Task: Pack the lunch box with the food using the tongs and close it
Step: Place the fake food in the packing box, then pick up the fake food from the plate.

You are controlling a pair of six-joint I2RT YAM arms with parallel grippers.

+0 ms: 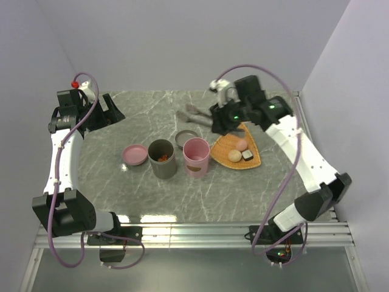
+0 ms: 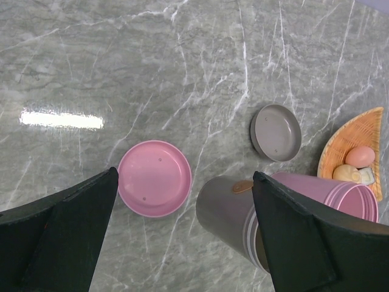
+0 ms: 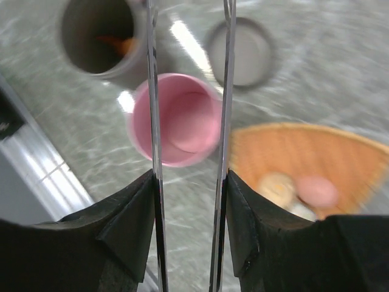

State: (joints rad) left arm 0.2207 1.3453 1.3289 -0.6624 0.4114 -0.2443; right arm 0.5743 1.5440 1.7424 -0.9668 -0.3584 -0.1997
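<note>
My right gripper [image 1: 219,119] is part open, holding the tongs [image 1: 196,114]; both thin metal arms [image 3: 152,121] run between its fingers. It hovers over the pink cup [image 3: 182,121] and the orange tray [image 1: 226,146]. On the tray lie a pink ball [image 1: 242,144], a beige ball [image 1: 234,156] and a white-topped block with dark sides. The lunch box stands open as a grey cup [image 1: 161,158], with orange-brown bits [image 3: 118,44] inside, beside the pink cup [image 1: 196,157]. My left gripper [image 1: 102,113] is open and empty at the far left, looking down on the pink lid [image 2: 154,177].
A pink lid [image 1: 135,154] lies left of the grey cup, and a grey lid [image 1: 186,139] lies behind the two cups. The marble table top [image 1: 121,188] ends at a metal rail in front. Walls close in behind and on both sides.
</note>
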